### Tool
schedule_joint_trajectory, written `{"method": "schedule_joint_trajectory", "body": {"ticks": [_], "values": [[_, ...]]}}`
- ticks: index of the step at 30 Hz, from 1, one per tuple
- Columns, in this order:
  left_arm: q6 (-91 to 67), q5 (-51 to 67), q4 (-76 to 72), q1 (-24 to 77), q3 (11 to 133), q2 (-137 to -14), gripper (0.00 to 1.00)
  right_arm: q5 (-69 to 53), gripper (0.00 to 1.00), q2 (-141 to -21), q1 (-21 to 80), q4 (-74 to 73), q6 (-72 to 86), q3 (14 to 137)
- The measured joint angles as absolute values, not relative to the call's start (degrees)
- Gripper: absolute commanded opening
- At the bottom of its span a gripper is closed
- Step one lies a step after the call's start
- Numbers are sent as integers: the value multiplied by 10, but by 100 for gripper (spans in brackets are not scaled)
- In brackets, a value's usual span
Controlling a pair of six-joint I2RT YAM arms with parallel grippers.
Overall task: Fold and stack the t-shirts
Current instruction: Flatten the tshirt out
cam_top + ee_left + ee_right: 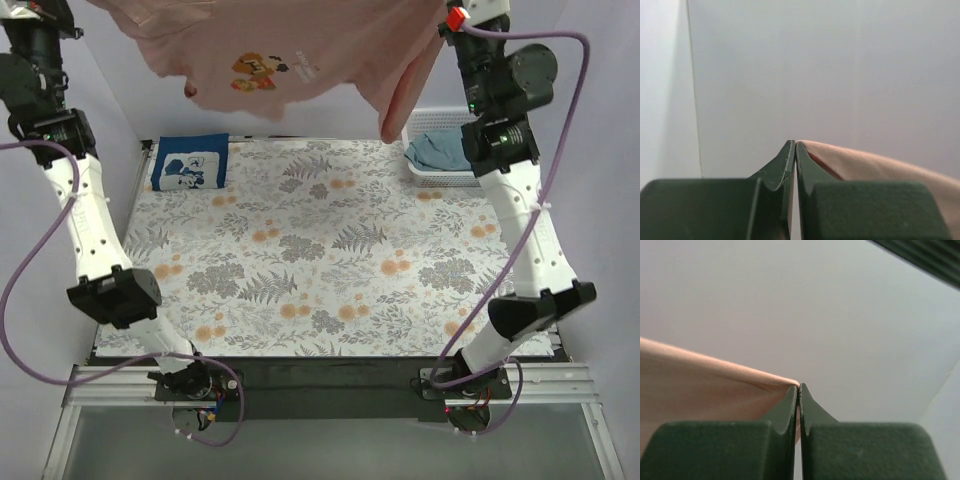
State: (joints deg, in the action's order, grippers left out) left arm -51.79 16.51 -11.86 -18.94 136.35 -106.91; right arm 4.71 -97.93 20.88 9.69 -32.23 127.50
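Dusty-pink short-sleeved cloth t-shirt with brown-orange chest print (pixel 300 50): held spread in the air above the floral-patterned table cloth (pixel 330 260), not yet folded. Left gripper (pixel 792 149) and right gripper (pixel 799 389): each clamped on its edge. Navy t-shirt with white print (pixel 190 163): folded, laid at the far left corner. Grey-teal t-shirt (pixel 437 152): crumpled in the white plastic lattice basket (pixel 440 180). One of three is judged done.

No legible text (pink t-shirt (pixel 330 40) print too small).

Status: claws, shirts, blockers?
Left claw, right claw shut on pink t-shirt, held spread high over the floral cloth. Navy t-shirt folded far left; grey-teal t-shirt in white basket. No blockers seen.
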Motion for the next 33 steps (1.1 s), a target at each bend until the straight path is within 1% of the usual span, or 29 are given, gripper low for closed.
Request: {"method": "schedule_joint_trajectory", "body": {"ticks": [3,5,7,8,11,12,15,17,19,23,29,33], "values": [[-536,184,-187,-214,1213,-958,0,25,1,-895,201,177,-331,1154],[-539,215,-233,-228,1074,-869,0,-3,1,-854,190,210,-337,1082],[-532,241,-271,-234,945,-801,0,-41,1,-808,182,238,-351,972],[-518,264,-277,-236,859,-758,0,-63,1,-789,179,244,-366,912],[-479,310,-271,-239,697,-692,0,-122,1,-745,178,248,-416,735],[-458,328,-253,-242,631,-664,0,-137,1,-740,179,239,-435,685],[-401,369,-176,-258,512,-613,0,-170,1,-730,181,209,-491,553],[-362,384,-116,-269,479,-589,0,-185,1,-716,181,178,-521,493],[-310,393,-54,-280,474,-574,0,-198,1,-696,181,147,-543,465],[-213,394,63,-288,481,-568,0,-225,1,-646,184,75,-575,455],[-16,399,298,-291,523,-633,0,-243,1,-625,197,-61,-613,455],[115,386,439,-296,528,-660,0,-239,1,-617,200,-164,-660,440]]}}
